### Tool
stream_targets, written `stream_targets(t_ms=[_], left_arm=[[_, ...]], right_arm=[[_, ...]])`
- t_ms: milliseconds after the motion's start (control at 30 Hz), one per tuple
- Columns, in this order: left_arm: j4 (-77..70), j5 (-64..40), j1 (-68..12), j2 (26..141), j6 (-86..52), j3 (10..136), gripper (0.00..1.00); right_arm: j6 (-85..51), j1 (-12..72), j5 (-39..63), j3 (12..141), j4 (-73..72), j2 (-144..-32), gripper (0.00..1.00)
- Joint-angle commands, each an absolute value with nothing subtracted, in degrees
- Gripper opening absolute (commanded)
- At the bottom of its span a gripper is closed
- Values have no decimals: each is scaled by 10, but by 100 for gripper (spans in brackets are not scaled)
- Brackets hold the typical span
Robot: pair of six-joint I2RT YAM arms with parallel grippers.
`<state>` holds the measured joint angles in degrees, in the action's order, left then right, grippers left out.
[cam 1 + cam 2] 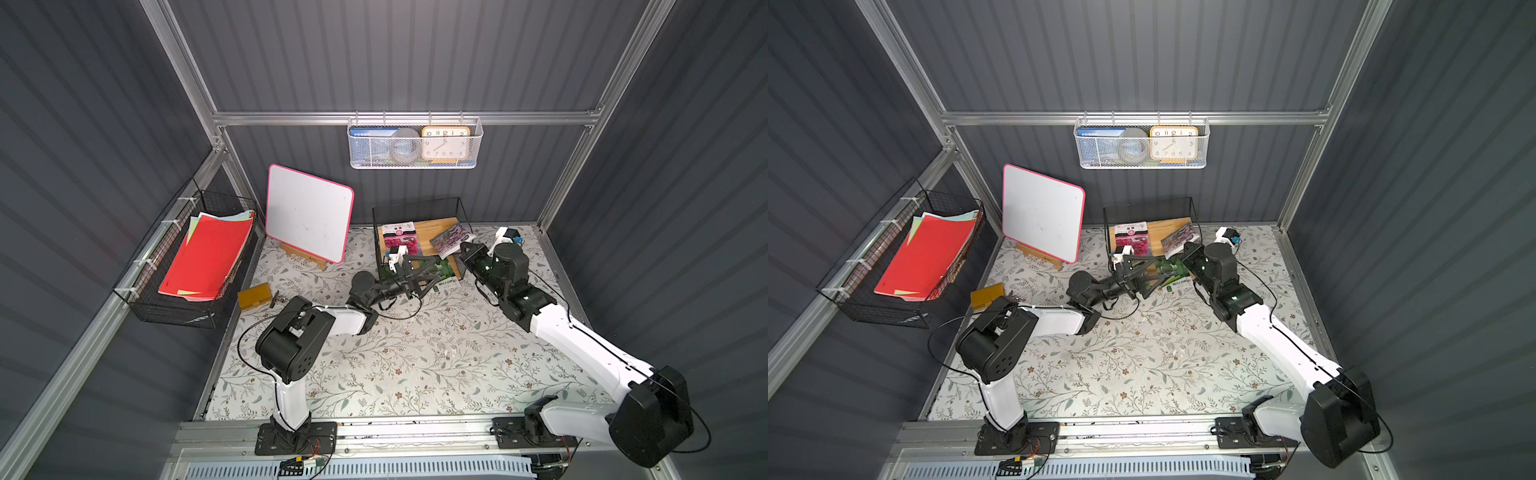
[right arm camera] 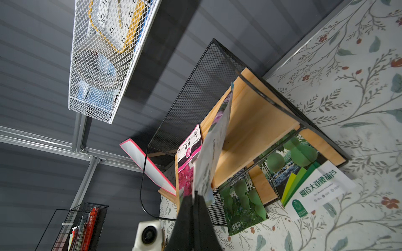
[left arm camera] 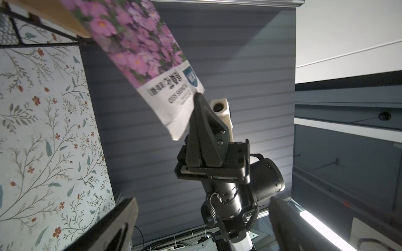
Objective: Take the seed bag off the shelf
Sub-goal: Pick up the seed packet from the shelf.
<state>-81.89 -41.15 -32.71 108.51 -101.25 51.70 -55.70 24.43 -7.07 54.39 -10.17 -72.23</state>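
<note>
1. The right claw [image 1: 464,248] is pinched tight on the white end of the seed bag [image 1: 451,239], a packet printed with purple flowers.
2. In the left wrist view its fingertips [image 3: 196,97] meet on the corner of that bag [image 3: 148,54], beside the printed label.
3. The bag slants down and away from the claw. Its far end lies over the right end of the top board of the shelf [image 1: 434,230], as both top views show [image 1: 1179,241]. Whether it touches the wood cannot be told.
4. In the right wrist view the bag [image 2: 215,152] is seen almost edge-on, reaching from the closed claw [image 2: 193,195] in front of the light wooden board [image 2: 256,121].
5. The left claw [image 1: 436,272] is spread wide and holds nothing. It sits in front of the shelf's lower board.
6. A pink flower packet [image 1: 400,239] lies flat on the left part of the top board.
7. Two green gourd packets [image 2: 304,165] lie on the lower board. One pokes out over the front edge onto the desk [image 1: 415,353].
8. A whiteboard with a pink rim [image 1: 307,212] leans on a small wooden stand to the left of the shelf.
9. A white mesh basket [image 1: 415,164] with a clock hangs on the back wall. A black wire basket [image 1: 166,307] of red papers hangs on the left wall.
</note>
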Motion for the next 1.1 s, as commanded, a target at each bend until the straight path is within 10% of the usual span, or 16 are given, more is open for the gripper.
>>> stream_targets(t_ms=[0,1067], left_arm=[[-854,-399,-330,1101,-1049,531,100],[-883,-330,-334,1197,-1095,602,86]], right_arm=[[-565,243,-60,536,-122,-712,0],[-605,243,-31,443,-131,-637,0]])
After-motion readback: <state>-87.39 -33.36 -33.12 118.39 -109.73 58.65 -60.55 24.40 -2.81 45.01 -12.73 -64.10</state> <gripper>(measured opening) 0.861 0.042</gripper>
